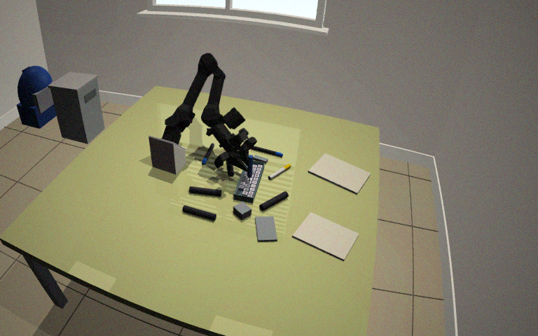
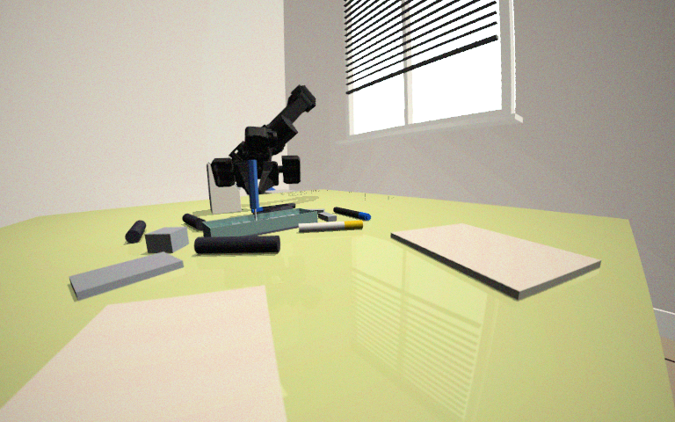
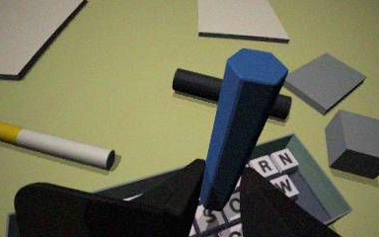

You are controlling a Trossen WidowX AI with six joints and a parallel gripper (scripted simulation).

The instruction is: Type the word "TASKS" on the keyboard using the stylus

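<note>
Blue hexagonal stylus [image 3: 241, 128] clamped upright in the black gripper [image 3: 221, 197], tip down over the teal keyboard [image 2: 257, 221].
Gripper fingers hide most keys; glossy green table [image 2: 435, 334], grey walls, blinds beyond the keyboard.

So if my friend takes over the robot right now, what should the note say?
Claw: shut on the blue stylus, which stands nearly upright.
Keyboard: on the table under the claw, among loose pens and blocks.
Stylus tip: down at about the middle of the keyboard's length in the exterior view; which key it is on cannot be read.
Done: stylus picked up and brought to the keys. How many letters are typed does not show.
Left: finish TASKS, press firmly, keep hold of the stylus.
</note>
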